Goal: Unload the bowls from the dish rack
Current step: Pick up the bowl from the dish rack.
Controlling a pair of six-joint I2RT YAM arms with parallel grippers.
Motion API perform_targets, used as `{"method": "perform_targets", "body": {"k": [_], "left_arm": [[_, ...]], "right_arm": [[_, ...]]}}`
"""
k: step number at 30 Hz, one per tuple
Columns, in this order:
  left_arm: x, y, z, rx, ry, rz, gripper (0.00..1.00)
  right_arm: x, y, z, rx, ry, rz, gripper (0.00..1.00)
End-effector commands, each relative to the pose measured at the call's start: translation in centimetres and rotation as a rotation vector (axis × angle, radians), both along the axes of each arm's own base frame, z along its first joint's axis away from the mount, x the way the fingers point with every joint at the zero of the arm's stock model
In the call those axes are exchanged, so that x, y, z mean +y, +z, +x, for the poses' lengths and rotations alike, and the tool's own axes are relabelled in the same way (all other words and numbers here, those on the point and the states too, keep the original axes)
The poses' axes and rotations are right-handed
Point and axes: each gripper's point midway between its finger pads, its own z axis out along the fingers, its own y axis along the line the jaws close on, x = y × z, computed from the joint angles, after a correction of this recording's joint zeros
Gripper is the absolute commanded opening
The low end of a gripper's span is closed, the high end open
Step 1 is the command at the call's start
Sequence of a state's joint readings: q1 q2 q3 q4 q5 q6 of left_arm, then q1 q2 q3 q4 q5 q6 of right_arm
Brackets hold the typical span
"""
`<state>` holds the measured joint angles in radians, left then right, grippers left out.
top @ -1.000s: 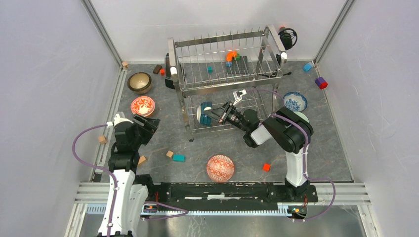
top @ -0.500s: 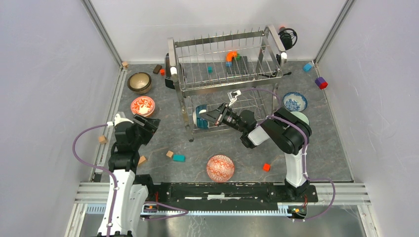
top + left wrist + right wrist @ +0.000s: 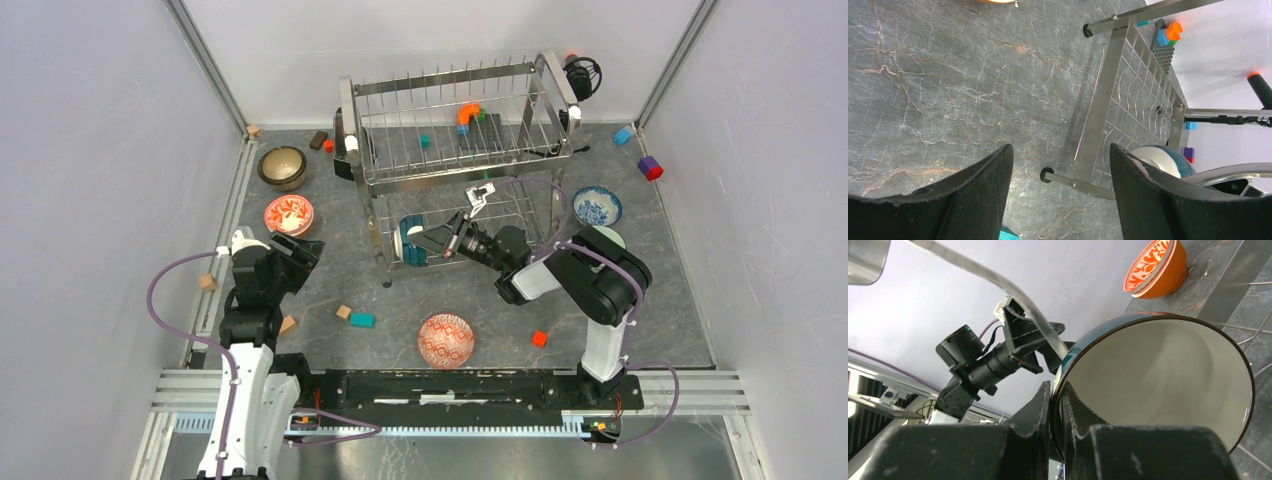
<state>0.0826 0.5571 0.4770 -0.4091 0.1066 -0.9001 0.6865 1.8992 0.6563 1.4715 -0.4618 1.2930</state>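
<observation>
The dish rack (image 3: 455, 150), a tall steel wire frame, stands at the back middle of the table. On its lower tier a bowl (image 3: 408, 238), teal outside and white inside with a dark rim, stands on edge. My right gripper (image 3: 432, 243) reaches in from the right and is shut on that bowl's rim (image 3: 1057, 400), one finger inside and one outside. My left gripper (image 3: 300, 250) hovers left of the rack, open and empty (image 3: 1060, 165); the rack's lower grid (image 3: 1128, 100) and the teal bowl (image 3: 1163, 157) lie ahead of it.
On the table lie a brown-gold bowl (image 3: 282, 165), an orange bowl (image 3: 289, 214), a red-and-white bowl (image 3: 446, 340) and a blue-and-white bowl (image 3: 597, 206). Small blocks are scattered about, among them a teal one (image 3: 362, 320). Coloured blocks lie on the table behind the rack.
My right gripper has moved slightly up within the lower tier, tightening on the bowl's rim, while its elbow swung right. The left arm has not moved.
</observation>
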Motion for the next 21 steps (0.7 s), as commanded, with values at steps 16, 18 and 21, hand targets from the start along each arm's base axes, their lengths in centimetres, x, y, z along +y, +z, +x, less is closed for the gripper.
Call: {"method": "perform_targets", "body": {"k": [16,18,21], "left_arm": [[-0.3,1.8,-0.3,-0.034,-0.031,0.025,0.78],[-0.4,2.1,-0.5,-0.037,-0.040,0.028,0.80],[-0.6,2.4,-0.8,-0.035,-0.061,0.034,0.84]], "right_arm": [[-7.9,9.0,-12.3,-0.455,0.082,0.136,0.00],[-8.5,8.0,-13.2,-0.470,0.082,0.085,0.00],[-9.3,6.0,-14.2,-0.498,0.078,-0.028,0.00]]}}
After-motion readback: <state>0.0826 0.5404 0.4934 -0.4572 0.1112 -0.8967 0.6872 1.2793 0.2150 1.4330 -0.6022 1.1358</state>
